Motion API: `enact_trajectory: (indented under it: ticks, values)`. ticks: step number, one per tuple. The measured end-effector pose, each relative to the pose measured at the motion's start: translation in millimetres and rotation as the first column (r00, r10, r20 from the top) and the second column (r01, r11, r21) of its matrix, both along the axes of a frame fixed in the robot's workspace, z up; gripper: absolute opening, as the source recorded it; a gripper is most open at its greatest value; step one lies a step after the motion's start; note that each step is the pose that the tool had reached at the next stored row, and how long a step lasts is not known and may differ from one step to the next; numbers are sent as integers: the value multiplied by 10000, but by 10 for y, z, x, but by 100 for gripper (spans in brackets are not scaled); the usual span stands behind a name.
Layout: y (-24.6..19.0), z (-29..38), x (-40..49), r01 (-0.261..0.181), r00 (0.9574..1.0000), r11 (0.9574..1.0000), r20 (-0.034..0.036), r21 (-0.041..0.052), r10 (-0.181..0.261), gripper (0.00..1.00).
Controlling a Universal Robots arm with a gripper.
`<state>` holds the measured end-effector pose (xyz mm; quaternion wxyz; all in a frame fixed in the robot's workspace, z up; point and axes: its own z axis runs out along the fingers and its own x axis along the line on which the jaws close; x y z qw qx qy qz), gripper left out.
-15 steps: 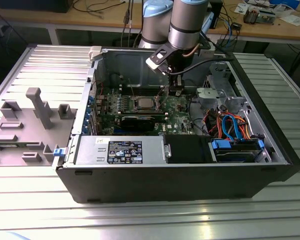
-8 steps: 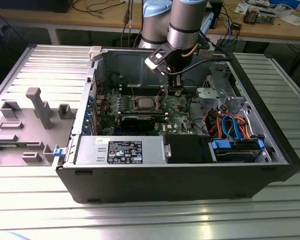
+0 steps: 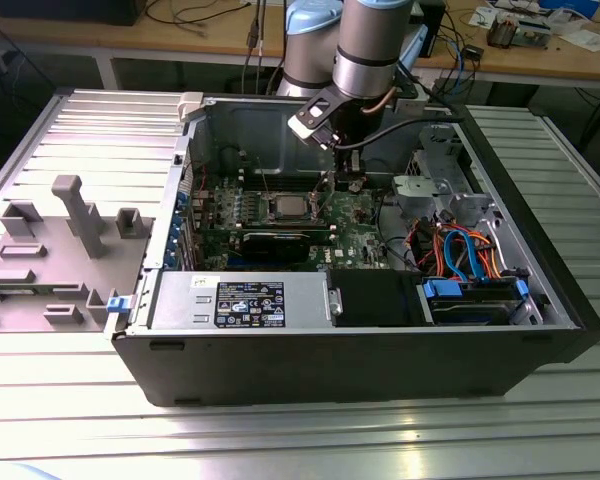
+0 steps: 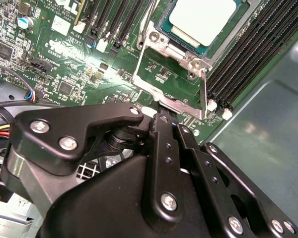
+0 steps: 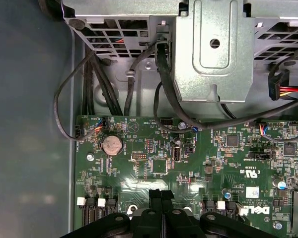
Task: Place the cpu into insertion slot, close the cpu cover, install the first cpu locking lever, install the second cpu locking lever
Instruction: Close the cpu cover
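The cpu (image 4: 202, 19), a small square chip with a silver-grey top, lies in its socket on the green motherboard; the exterior view shows the cpu (image 3: 284, 208) mid-board. Beside it the cpu cover (image 4: 148, 49), a thin silvery frame with a central opening, is swung open off the socket. A thin locking lever (image 4: 204, 91) stands up at the cover's corner. My gripper (image 4: 165, 119) is shut, its black fingertips pressed together right at the cover's outer edge. In the exterior view the gripper (image 3: 350, 183) hangs inside the case, toward that view's right of the socket. In the first wrist view the gripper (image 5: 161, 194) hovers over the board.
Memory slots (image 4: 248, 54) run along the socket. A metal drive cage (image 5: 213, 49) and black cables (image 5: 164, 89) sit past the board's edge. The power supply (image 3: 250, 300) and orange and blue cables (image 3: 460, 250) line the case front. A grey fixture (image 3: 70, 220) lies outside.
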<state>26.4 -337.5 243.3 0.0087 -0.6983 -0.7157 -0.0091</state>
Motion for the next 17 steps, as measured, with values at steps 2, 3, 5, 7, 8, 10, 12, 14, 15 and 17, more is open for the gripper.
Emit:
enact_trajectory:
  ticks: [2,3,5,7,8,10,12,14,15,17]
  values:
    - [0,0,-3,0,10000,10000,-1,0,0,11]
    - [0,0,-13,0,10000,10000,-1,0,0,11]
    - [0,-1,-22,0,10000,10000,-1,0,0,11]
    - [0,-1,-25,0,10000,10000,0,0,0,11]
    - [0,-1,-27,0,10000,10000,-1,0,0,11]
    - [0,-1,-31,0,10000,10000,-1,1,0,11]
    - [0,-1,-34,0,10000,10000,-1,0,0,11]
    - [0,-1,-38,0,10000,10000,-1,0,0,11]
    - [0,-1,-39,0,10000,10000,0,0,0,11]
    - [0,-1,-44,1,10000,10000,-1,0,-1,11]
